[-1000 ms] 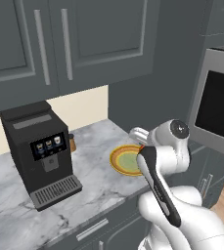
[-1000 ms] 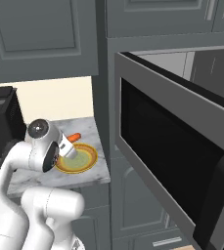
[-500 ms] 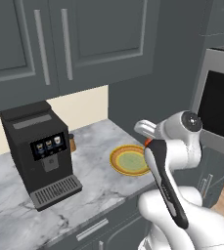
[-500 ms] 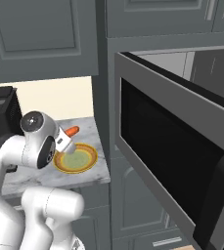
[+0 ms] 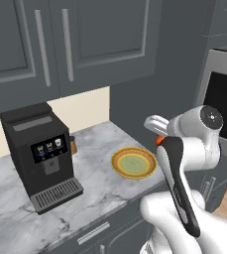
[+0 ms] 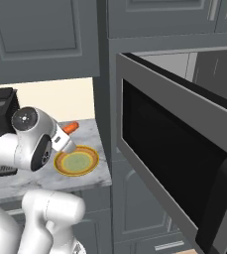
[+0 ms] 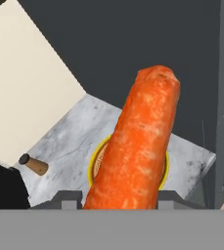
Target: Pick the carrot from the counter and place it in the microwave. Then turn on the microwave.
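One carrot sits clamped between the jaws of the gripper, lifted clear of the counter — its orange tip pokes out past the white wrist in both base views. Below it on the marble lies the yellow-rimmed plate, bare of food. The microwave stands to the right with its black glass door swung wide open — well apart from the carrot. A black coffee machine stands at the counter's left.
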